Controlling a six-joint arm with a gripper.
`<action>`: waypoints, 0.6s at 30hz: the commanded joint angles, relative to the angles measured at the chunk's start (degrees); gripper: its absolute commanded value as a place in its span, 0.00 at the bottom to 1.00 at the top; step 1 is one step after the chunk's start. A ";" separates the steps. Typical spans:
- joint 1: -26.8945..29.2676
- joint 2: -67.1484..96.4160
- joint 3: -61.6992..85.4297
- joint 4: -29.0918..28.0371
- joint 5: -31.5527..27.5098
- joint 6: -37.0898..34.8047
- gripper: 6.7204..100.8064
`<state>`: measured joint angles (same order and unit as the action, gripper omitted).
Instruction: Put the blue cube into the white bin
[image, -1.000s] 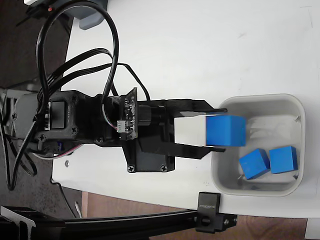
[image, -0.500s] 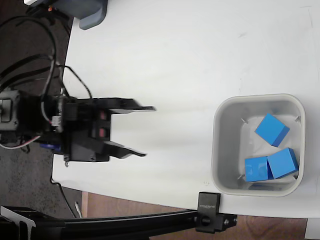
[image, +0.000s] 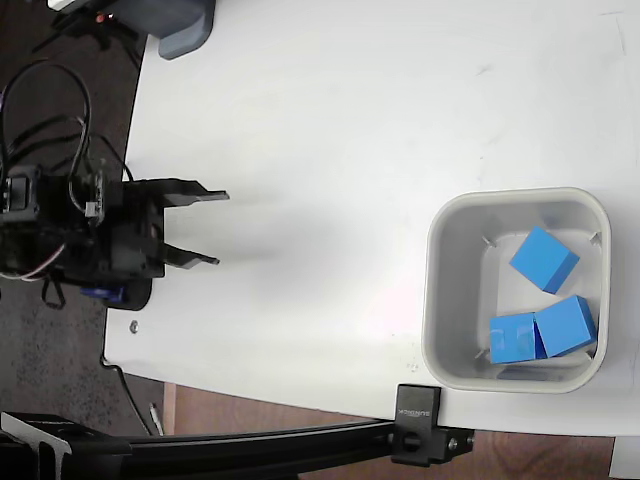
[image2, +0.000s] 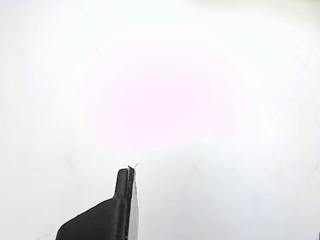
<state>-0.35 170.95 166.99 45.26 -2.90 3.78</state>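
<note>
My gripper (image: 212, 228) hangs empty, fingers parted, at the table's (image: 350, 120) nine o'clock edge while three blue cubes (alike) lie in the white bin (image: 452, 215) at four o'clock; I'd park clear.

Blue cube (image: 544, 259) lies tilted inside white bin (image: 452, 216).
</note>
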 joint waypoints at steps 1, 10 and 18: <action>-1.14 1.58 2.46 -1.93 6.68 -0.18 0.99; -1.49 4.04 4.48 -0.97 8.35 0.70 0.99; -1.49 4.04 4.48 -0.97 8.44 0.79 0.99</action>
<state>-1.93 173.58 172.79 44.74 5.27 4.57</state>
